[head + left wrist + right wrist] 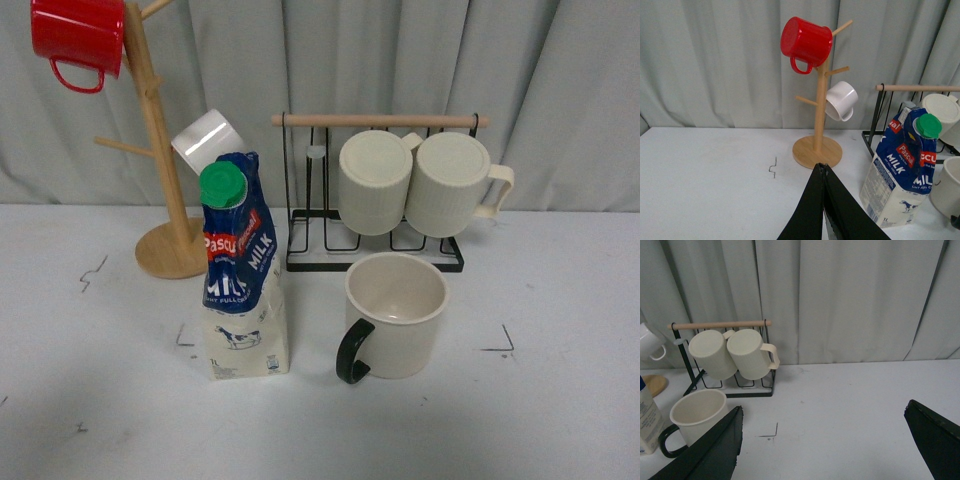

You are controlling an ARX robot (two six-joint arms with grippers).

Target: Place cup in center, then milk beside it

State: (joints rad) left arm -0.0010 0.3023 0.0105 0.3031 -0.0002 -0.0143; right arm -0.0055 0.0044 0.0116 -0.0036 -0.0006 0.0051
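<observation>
Closest to the left wrist camera, the left gripper (826, 210) shows as two black fingers pressed together with no gap, holding nothing and hovering above the white table (560, 420). Black fingers of the right gripper (835, 445) sit far apart at either edge of the right wrist view, jaws spread wide with only bare tabletop between them, touching nothing. On the table in the front view, the milk carton (243, 290) stands upright, long axis vertical, its green cap (222, 186) at the top and the blue printed face turned toward the front camera. Just beside it on the robot's right, with a small gap, stands the cup (395, 315), upright with its mouth open upward and its black handle (352, 352) pointing toward the camera and slightly toward the carton. Directly behind the cup is a black wire rack (375, 245) with a wooden bar, carrying two ribbed cream mugs (420, 183) lying on their sides with their bases facing forward. Behind the carton stands a wooden mug tree (160, 160) holding a red mug (78, 40) and a small white mug (205, 140). A grey curtain (400, 60) closes off the back.
</observation>
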